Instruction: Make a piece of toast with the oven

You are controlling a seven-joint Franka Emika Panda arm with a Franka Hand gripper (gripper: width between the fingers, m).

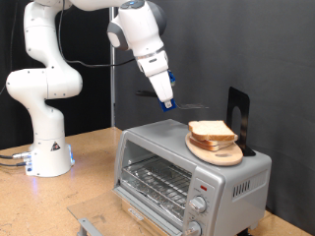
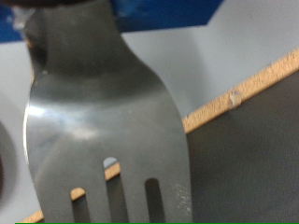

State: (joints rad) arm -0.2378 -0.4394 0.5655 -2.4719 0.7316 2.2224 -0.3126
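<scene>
Right now I have the gripper (image 1: 165, 99) up in the air above the oven (image 1: 192, 172), and it is clamped on a metal spatula (image 2: 103, 121); in the wrist view the slotted blade fills most of the picture, and in the exterior view it sticks out flat toward the exterior view's right. The piece of toast (image 1: 211, 131) sits on top of a small stack on a round wooden board (image 1: 219, 151), which rests on the oven roof, below and slightly to the exterior view's right of the blade tip. To lift one slice cleanly I judge the blade has to stay level and meet the seam under the top slice, not the board edge, or the whole stack may slide. A dark upright stand (image 1: 238, 116) is just behind the board and could catch the blade if I overshoot. As far as I can tell the oven door is open, with the wire rack (image 1: 153, 182) visible inside and two knobs (image 1: 198, 198) on the front panel
</scene>
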